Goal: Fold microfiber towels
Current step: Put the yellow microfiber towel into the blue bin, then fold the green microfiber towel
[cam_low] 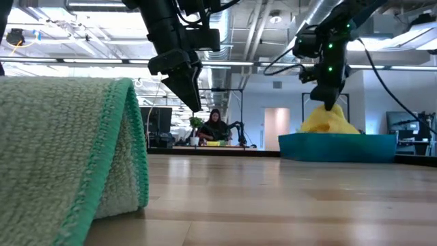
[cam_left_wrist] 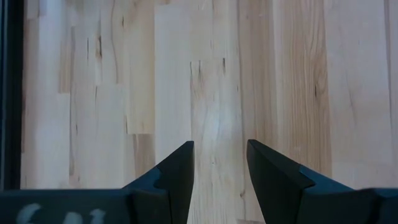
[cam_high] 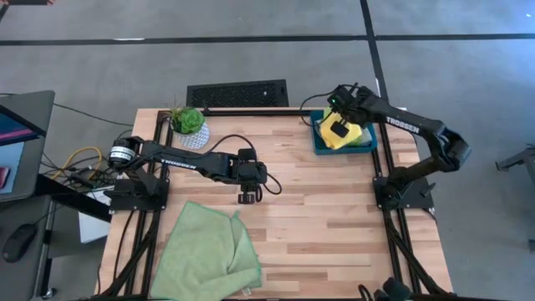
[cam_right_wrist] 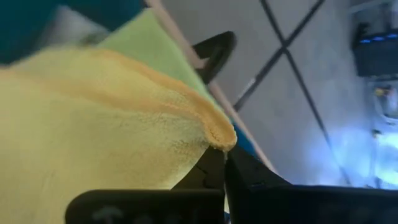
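The right gripper [cam_high: 338, 118] hangs over the teal tray [cam_high: 319, 140] at about two o'clock on the tabletop [cam_high: 334, 217], its jaws pinching a corner of the yellow towel [cam_high: 343, 134]. The right wrist view shows that corner bunched between the dark fingers [cam_right_wrist: 249, 177], with a lime green towel [cam_right_wrist: 146, 37] lying just behind it. In the low view the yellow towel rises in a peak out of the tray [cam_low: 338, 147], under the gripper [cam_low: 332, 102].

The left gripper [cam_high: 247, 197] hovers near the middle of the tabletop, over bare wood, its jaws spread apart with nothing between them [cam_left_wrist: 221, 165].

The large pale green towel [cam_high: 205, 255] lies at about seven o'clock, partly folded, one edge doubled over. A potted plant [cam_high: 188, 121] stands at eleven o'clock.
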